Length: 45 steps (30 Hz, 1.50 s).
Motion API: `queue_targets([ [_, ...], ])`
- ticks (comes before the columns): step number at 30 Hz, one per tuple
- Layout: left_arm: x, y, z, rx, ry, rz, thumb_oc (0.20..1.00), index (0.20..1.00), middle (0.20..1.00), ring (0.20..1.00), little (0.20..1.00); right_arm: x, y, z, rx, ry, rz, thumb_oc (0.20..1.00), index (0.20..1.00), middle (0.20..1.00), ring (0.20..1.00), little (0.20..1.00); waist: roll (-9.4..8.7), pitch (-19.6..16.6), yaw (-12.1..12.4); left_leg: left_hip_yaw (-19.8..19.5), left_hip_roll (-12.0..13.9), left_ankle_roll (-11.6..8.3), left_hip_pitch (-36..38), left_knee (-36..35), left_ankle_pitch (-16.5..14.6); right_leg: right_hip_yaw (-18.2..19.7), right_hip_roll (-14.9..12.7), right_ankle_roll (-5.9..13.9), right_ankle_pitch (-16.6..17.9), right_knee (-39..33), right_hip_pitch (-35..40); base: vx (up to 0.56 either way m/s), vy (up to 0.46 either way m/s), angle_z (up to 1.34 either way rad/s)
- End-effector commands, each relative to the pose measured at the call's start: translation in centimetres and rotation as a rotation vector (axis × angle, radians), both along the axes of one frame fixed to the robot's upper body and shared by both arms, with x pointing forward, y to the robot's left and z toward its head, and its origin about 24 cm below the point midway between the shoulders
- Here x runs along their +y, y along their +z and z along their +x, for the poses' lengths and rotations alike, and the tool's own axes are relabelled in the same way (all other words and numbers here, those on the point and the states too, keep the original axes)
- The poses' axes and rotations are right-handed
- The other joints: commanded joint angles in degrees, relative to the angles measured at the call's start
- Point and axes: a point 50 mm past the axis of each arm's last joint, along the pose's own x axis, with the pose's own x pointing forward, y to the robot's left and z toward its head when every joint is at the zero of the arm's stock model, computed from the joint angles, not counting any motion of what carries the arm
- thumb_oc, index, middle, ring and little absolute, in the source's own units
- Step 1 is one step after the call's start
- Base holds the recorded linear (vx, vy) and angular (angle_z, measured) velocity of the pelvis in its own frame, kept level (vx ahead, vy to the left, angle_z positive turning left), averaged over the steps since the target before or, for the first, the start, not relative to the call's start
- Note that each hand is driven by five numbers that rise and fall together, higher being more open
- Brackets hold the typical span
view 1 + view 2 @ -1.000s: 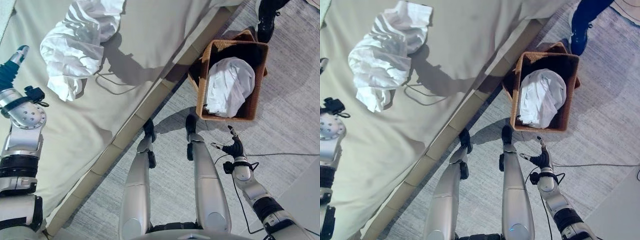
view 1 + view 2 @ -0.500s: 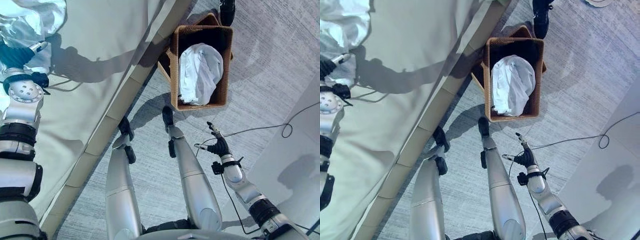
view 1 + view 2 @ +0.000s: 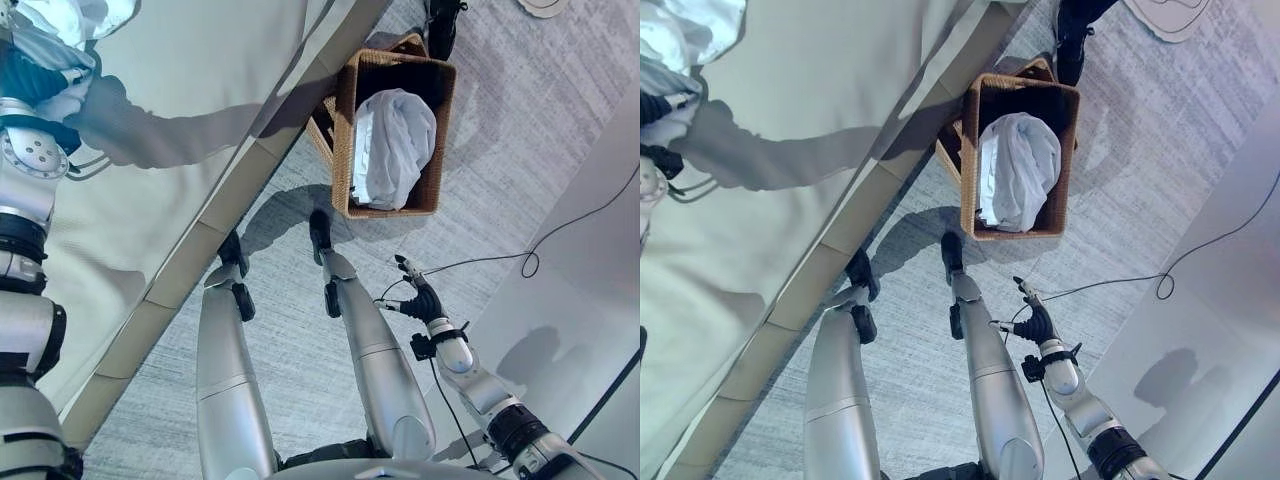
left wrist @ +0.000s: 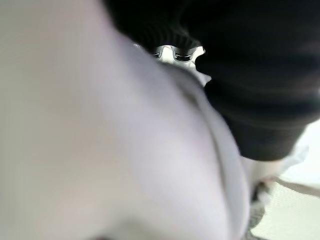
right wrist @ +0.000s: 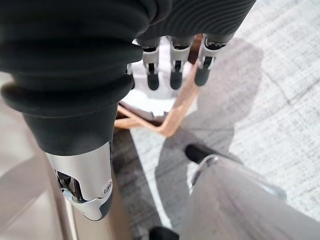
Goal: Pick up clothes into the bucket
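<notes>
Now we reach left hand (image 3: 40, 85) into white clothes (image 3: 75, 15) on bed (image 3: 180, 90), far left; fingers buried, grip unclear. Right hand (image 3: 420, 300) hangs relaxed, empty, near basket (image 3: 345, 130), which holds one white garment (image 3: 395, 145). Risk: partial grab, trailing cloth snags on bed edge or drops short.

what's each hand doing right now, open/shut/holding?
Left hand: at the white clothes on the bed; fingers hidden in cloth, cannot be told.
Right hand: open, empty, over the floor near the basket.

Bright daylight, hard shadows, blurred left-wrist close-up.
</notes>
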Motion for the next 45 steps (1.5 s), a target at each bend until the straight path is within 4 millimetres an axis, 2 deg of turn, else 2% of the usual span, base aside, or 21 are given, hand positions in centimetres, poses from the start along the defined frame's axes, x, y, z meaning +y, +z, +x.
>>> queue_targets([
  [1,4.3,-4.6,-1.9,0.311,0.188,0.013,0.200,0.200,0.200,0.200,0.200,1.1,-0.5,-1.4,0.014,0.037,0.069,1.000,1.000,1.000,1.000,1.000,-4.05,0.4,1.2,3.3,-3.3,4.62,6.7,5.5,-10.7,1.1,-1.3,4.73,5.3,-6.5,2.6,0.00,0.000,0.00],
  [4,4.7,-5.6,-2.3,0.336,0.196,0.020,0.200,0.200,0.200,0.200,0.200,1.3,-0.9,-1.5,0.030,0.057,0.047,1.000,1.000,1.000,1.000,1.000,-3.83,0.4,1.7,3.3,-3.9,4.53,8.4,4.0,-10.2,1.1,-1.5,4.55,5.5,-7.1,3.7,0.00,-0.004,0.01],
  [8,3.9,-6.1,-2.5,0.305,0.123,0.028,0.200,0.200,0.200,0.200,0.200,1.1,-1.0,-1.4,0.032,0.063,0.016,1.000,1.000,1.000,1.000,1.000,-2.79,0.4,2.8,2.9,-4.9,4.12,11.7,1.0,-8.8,0.8,-2.2,4.25,5.5,-7.7,6.2,0.00,-0.023,0.05],
  [9,2.7,-5.8,-2.6,0.226,0.036,0.018,0.200,0.200,0.200,0.200,0.200,0.8,-0.8,-1.3,0.019,0.052,0.010,1.000,1.000,1.000,1.000,1.000,-1.91,0.4,4.1,2.6,-5.5,3.85,13.4,-0.4,-8.2,0.4,-2.5,4.06,5.3,-7.7,7.6,-0.02,-0.049,0.05],
  [11,2.3,-6.2,-3.1,0.188,-0.014,-0.007,0.200,0.200,0.200,0.200,0.200,0.5,-0.7,-1.3,0.016,0.051,-0.004,1.000,1.000,1.000,1.000,1.000,-1.27,0.4,4.4,2.4,-5.8,3.77,14.7,-1.2,-7.9,0.2,-2.8,3.93,5.2,-7.7,8.7,-0.02,-0.049,0.04],
  [12,1.5,-7.0,-3.8,0.117,-0.098,-0.086,0.200,0.200,0.200,0.200,0.200,-0.1,-0.2,-1.0,-0.006,0.037,-0.018,1.000,1.000,1.000,1.000,1.000,-0.10,0.4,5.7,2.0,-6.4,3.62,17.5,-3.1,-7.2,-0.3,-3.3,3.67,4.9,-7.9,11.1,-0.02,-0.047,0.07],
  [14,0.7,-7.1,-4.2,0.072,-0.147,-0.112,0.200,0.200,0.200,0.200,0.200,-0.4,0.1,-1.0,-0.022,0.028,-0.018,1.000,1.000,1.000,1.000,1.000,0.34,0.4,6.1,1.7,-6.7,3.52,18.6,-3.8,-6.9,-0.4,-3.5,3.57,4.7,-8.0,12.0,-0.02,-0.046,0.15],
  [17,-1.4,-7.7,-5.8,-0.069,-0.309,-0.204,0.200,0.200,0.200,0.200,0.200,-1.9,2.9,-0.1,-0.141,0.005,-0.036,1.000,1.000,1.000,1.000,1.000,2.41,0.4,7.6,0.9,-7.7,3.19,24.3,-7.5,-5.6,-1.0,-4.2,2.93,3.8,-7.8,16.7,-0.01,-0.042,0.21],
  [18,-1.4,-7.7,-5.8,-0.069,-0.308,-0.205,0.200,0.200,0.200,0.200,0.200,-1.9,2.9,-0.1,-0.141,0.006,-0.037,1.000,1.000,1.000,1.000,1.000,2.41,0.4,7.5,0.9,-7.8,3.19,24.3,-7.5,-5.6,-1.0,-4.2,2.93,3.8,-7.8,16.7,-0.10,-0.047,0.18],
  [19,-2.2,-7.3,-6.2,-0.109,-0.365,-0.212,0.200,0.200,0.200,0.200,0.200,-2.3,4.4,0.4,-0.211,0.007,-0.054,1.000,1.000,1.000,1.000,1.000,2.49,0.4,7.6,1.4,-8.2,3.29,24.2,-8.4,-3.1,-1.2,-4.8,2.32,5.0,-7.9,16.5,-0.10,-0.043,0.19],
  [20,-3.8,-7.0,-6.6,-0.137,-0.466,-0.211,0.200,0.200,0.200,0.200,0.200,-2.8,7.0,1.0,-0.322,0.012,-0.073,1.000,1.000,1.000,1.000,1.000,3.49,0.4,7.9,1.0,-8.6,3.13,26.9,-9.9,-2.5,-1.4,-5.2,1.94,4.2,-7.3,18.6,-0.10,-0.053,0.35],
  [21,-4.4,-6.8,-6.7,-0.142,-0.499,-0.195,0.200,0.200,0.200,0.200,0.200,-2.8,8.6,1.2,-0.393,0.023,-0.087,1.000,1.000,1.000,1.000,1.000,4.04,0.4,8.1,0.7,-8.9,3.03,28.6,-10.8,-2.3,-1.6,-5.3,1.73,3.7,-7.0,19.8,-0.01,-0.020,0.38],
  [22,-4.4,-6.9,-6.7,-0.141,-0.499,-0.196,0.200,0.200,0.200,0.200,0.200,-2.8,8.6,1.2,-0.392,0.023,-0.088,1.000,1.000,1.000,1.000,1.000,4.07,0.4,8.1,0.7,-8.9,3.03,28.7,-10.9,-2.2,-1.7,-5.3,1.73,3.6,-7.0,19.9,-0.01,-0.011,0.29],
  [24,-7.1,-5.5,-6.8,-0.163,-0.658,-0.158,0.200,0.200,0.200,0.200,0.200,-2.7,12.1,1.9,-0.545,0.048,-0.109,1.000,1.000,1.000,1.000,1.000,5.42,0.4,8.4,0.1,-9.5,2.68,32.2,-12.9,-1.3,-2.1,-5.7,1.26,2.7,-6.4,22.7,-0.02,-0.001,0.12],
  [25,-7.1,-5.6,-6.8,-0.162,-0.659,-0.159,0.200,0.200,0.200,0.200,0.200,-2.7,12.1,1.8,-0.544,0.048,-0.109,1.000,1.000,1.000,1.000,1.000,5.43,0.4,8.4,0.1,-9.5,2.68,32.3,-13.1,-1.3,-2.1,-5.8,1.26,2.7,-6.5,22.8,-0.01,-0.027,0.12],
  [26,-8.6,-4.7,-7.1,-0.157,-0.756,-0.115,0.200,0.200,0.200,0.200,0.200,-2.1,14.7,2.0,-0.650,0.105,-0.120,1.000,1.000,1.000,1.000,1.000,6.32,0.4,8.8,-0.4,-9.8,2.22,35.6,-15.3,-0.4,-2.7,-6.1,0.96,2.0,-6.5,25.4,-0.01,-0.038,0.14],
  [28,-9.3,-4.3,-7.3,-0.160,-0.807,-0.107,0.200,0.200,0.200,0.200,0.200,-2.0,15.6,2.1,-0.680,0.121,-0.125,1.000,1.000,1.000,1.000,1.000,6.66,0.4,8.9,-0.6,-9.9,2.07,36.8,-16.1,0.0,-2.9,-6.2,0.87,1.8,-6.6,26.6,-0.01,-0.039,0.10],
  [29,-11.0,-3.3,-8.1,-0.160,-0.930,-0.064,0.200,0.200,0.200,0.200,0.200,-1.6,17.7,2.1,-0.751,0.187,-0.160,1.000,1.000,1.000,1.000,1.000,7.24,0.3,9.5,-1.0,-10.0,1.62,39.8,-17.8,0.8,-3.4,-6.3,0.64,1.2,-6.6,29.3,0.01,-0.050,0.09],
  [30,-11.4,-3.2,-8.3,-0.152,-0.961,-0.065,0.200,0.200,0.200,0.200,0.200,-1.5,18.4,2.1,-0.770,0.210,-0.176,1.000,1.000,1.000,1.000,1.000,7.38,-0.1,9.5,-1.4,-10.2,1.52,40.9,-19.0,1.5,-3.8,-6.5,0.50,1.3,-7.0,30.3,0.02,-0.065,0.12],
  [38,-15.2,-2.6,-9.9,0.011,-1.298,-0.048,0.200,0.200,0.200,0.200,0.200,0.0,19.8,1.8,-0.712,0.426,-0.138,1.000,1.000,1.000,1.000,1.000,8.26,-7.8,10.4,-2.7,-10.2,0.56,48.8,-26.3,4.0,-5.7,-5.9,-0.03,0.3,-10.0,37.2,0.08,-0.046,0.16],
  [45,-18.6,-3.1,-10.3,0.236,-1.570,-0.074,0.200,0.200,0.200,0.200,0.200,3.2,19.3,0.6,-0.613,0.639,0.112,1.000,1.000,1.000,1.000,1.000,8.17,-13.1,9.9,-2.4,-9.6,0.16,54.9,-30.2,4.8,-6.1,-5.1,-0.08,-0.4,-12.2,42.7,0.07,-0.021,0.04],
])
